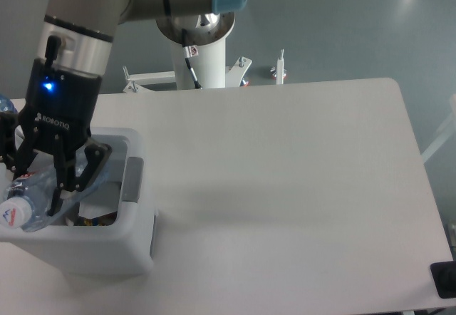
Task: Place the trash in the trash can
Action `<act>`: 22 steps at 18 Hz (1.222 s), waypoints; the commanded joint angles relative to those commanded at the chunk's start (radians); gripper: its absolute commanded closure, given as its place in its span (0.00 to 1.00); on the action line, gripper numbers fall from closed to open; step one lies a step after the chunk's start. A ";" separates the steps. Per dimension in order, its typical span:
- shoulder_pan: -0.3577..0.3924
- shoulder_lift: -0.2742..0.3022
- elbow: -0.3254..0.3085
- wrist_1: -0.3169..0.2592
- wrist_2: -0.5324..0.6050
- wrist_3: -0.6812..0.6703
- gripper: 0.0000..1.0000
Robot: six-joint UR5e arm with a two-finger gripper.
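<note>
The gripper was matt black, its fingers closed on a clear, glossy plastic bottle. Below it the trash can looked smooth white plastic. Right of it, the table was matt pale.

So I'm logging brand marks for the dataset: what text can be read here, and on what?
"ROBOTIQ": white lettering on the black body of the gripper.
Red mark on the bottle's white end: too blurred to read.
Nothing else legible.
</note>
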 joint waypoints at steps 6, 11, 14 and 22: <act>0.008 0.011 -0.020 -0.002 0.002 0.015 0.00; 0.113 0.014 -0.022 -0.002 0.005 0.012 0.00; 0.190 0.035 -0.017 -0.006 0.037 0.017 0.00; 0.302 0.032 -0.006 -0.015 0.306 0.132 0.00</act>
